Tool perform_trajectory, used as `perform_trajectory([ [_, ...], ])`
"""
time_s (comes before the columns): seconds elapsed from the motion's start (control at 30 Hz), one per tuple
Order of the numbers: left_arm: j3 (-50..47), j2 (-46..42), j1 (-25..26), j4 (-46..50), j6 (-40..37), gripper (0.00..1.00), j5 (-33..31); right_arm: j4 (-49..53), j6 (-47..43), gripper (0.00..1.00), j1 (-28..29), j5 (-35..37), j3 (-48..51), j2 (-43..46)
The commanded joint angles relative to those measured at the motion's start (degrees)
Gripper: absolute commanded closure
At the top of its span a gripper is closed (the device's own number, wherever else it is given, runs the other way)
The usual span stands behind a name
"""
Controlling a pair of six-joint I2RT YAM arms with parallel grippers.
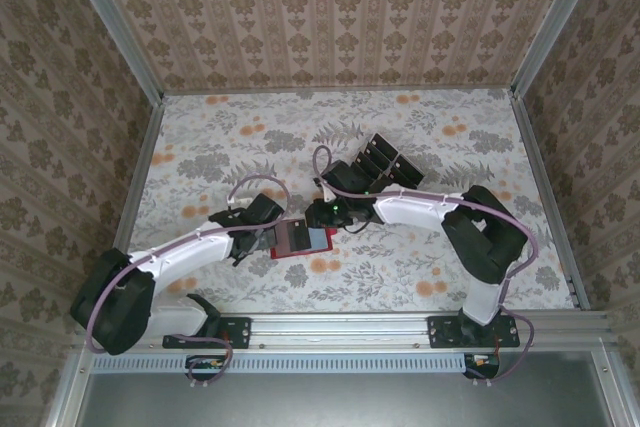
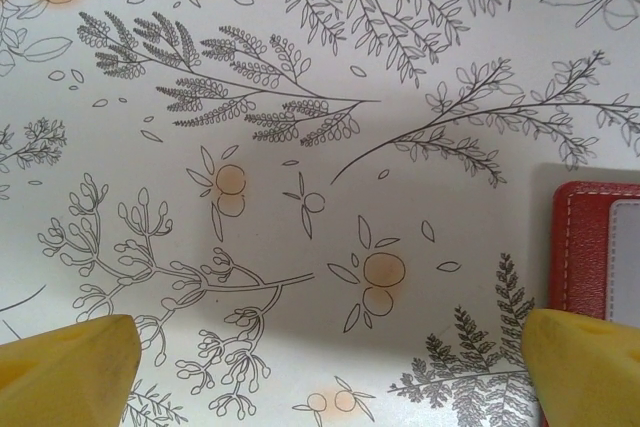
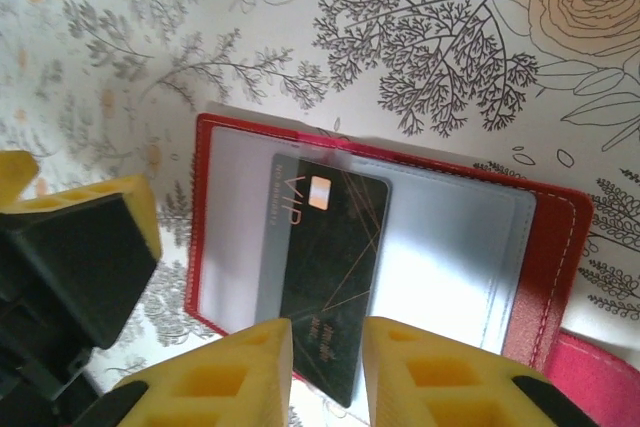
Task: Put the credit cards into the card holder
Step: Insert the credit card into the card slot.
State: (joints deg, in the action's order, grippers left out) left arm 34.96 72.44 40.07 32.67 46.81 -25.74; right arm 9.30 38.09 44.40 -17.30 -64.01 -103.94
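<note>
Top external: wallet (image 1: 300, 240) open and flat on the flowered table (image 1: 200, 137), near the middle, between the two grippers.
Left gripper (image 1: 270, 235): at the wallet's left edge, low over the table.
Right gripper (image 1: 322, 217): at the wallet's upper right corner.
Tray (image 1: 410, 171): behind the wallet and apart from it, with black cards (image 1: 370, 161) standing tilted in its slots.
Left wrist: yellow fingers (image 2: 60, 367) spread wide, with bare table between them; wallet's red corner at the right edge of view, just beside the right-hand finger.
Right wrist: wallet spread open, red stitched rim, greyish clear pockets inside, tab (image 3: 600, 372) at lower right.
Card (image 3: 330, 257): black and glossy, "VIP" and a gold chip at the far end; lying slightly tilted across the wallet's inside, near the left half; cannot tell whether slipped into a pocket or resting on top.
Right fingers (image 3: 240, 372): a narrow gap between them, the card's near end in that gap; cannot tell whether pinched or loose.
</note>
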Motion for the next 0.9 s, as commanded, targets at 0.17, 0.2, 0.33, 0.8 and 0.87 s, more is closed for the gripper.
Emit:
perform_trajectory([
  [0.17, -1.29, 1.88, 0.54, 1.18, 2.06, 0.0, -0.37, 5.46, -3.02, 0.79, 1.56, 2.74, -3.57, -5.01],
  [0.2, -1.45, 2.2, 0.75, 0.91, 2.21, 0.0, -0.33, 5.42, -3.02, 0.79, 1.68, 2.79, -3.74, -5.31],
  [0.33, -2.08, 3.37, 1.2, -0.28, 2.44, 0.0, 0.05, 5.55, -2.95, 0.8, 2.32, 2.67, -4.27, -6.42],
  [0.8, -3.34, 6.28, 3.29, -3.56, 3.51, 0.0, 0.86, 4.51, -0.92, 0.83, 5.32, 1.09, -7.3, -9.26],
  [0.87, -3.49, 6.51, 3.6, -3.82, 3.72, 0.0, 0.95, 4.14, -0.57, 0.83, 5.7, 0.69, -7.94, -9.69],
])
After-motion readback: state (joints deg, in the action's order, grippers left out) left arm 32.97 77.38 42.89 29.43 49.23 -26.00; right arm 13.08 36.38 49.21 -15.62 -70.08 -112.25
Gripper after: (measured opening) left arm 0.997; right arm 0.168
